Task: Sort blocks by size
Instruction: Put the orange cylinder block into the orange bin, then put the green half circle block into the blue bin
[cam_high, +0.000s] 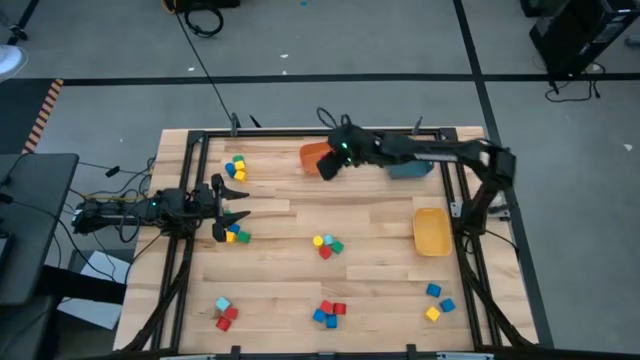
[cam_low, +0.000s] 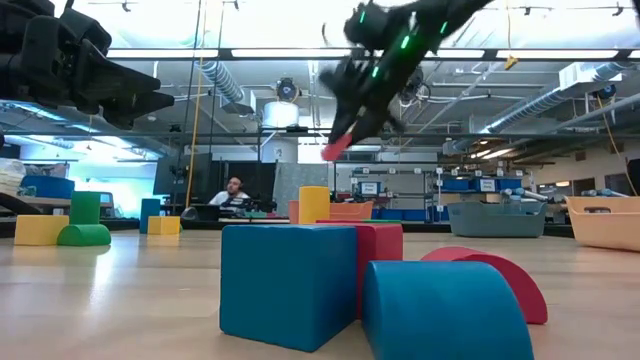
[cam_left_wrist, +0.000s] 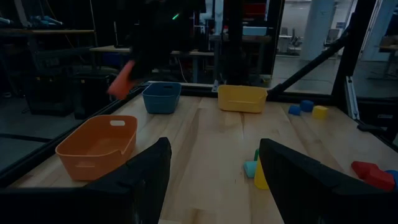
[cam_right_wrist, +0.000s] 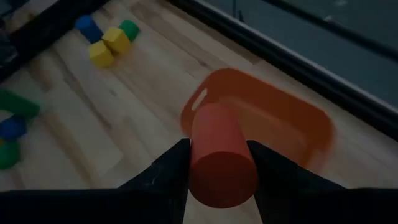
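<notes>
Leftward first: left claw (cam_high: 237, 205) parked raised at the bench's left edge, fingers (cam_left_wrist: 146, 177) spread wide with nothing between, aimed across the bench (cam_high: 290, 270). Close by its fingertips, a small clump of blocks (cam_high: 237, 236) in yellow, green and blue; farther back toward the rear left, another clump (cam_high: 237, 168) of yellow, blue and green. Near the front left corner, a light blue and red group (cam_high: 225, 313). Around the middle, a yellow, red and green group (cam_high: 326, 244), and toward the front edge a red and blue group (cam_high: 328, 312) that fills the low view as a blue cube (cam_low: 288, 284), a blue rounded piece (cam_low: 447, 312) and red pieces behind. At the rear centre, an orange bin (cam_high: 312, 153), with the right claw (cam_high: 331, 166) raised above it, pinching a red cylinder-like block (cam_right_wrist: 219, 155) between its two fingers (cam_right_wrist: 163, 177), held right over the bin's near edge and clear of the bench. Just rightward of that, a teal bin (cam_high: 409, 169) partly under the right arm. Farther right, a yellow bin (cam_high: 432, 230) by the right rail. At the front right, blue and yellow blocks (cam_high: 438, 301) lying loose. Beyond the bench in the low view, a person (cam_low: 232, 194) seated far back in the room.
</notes>
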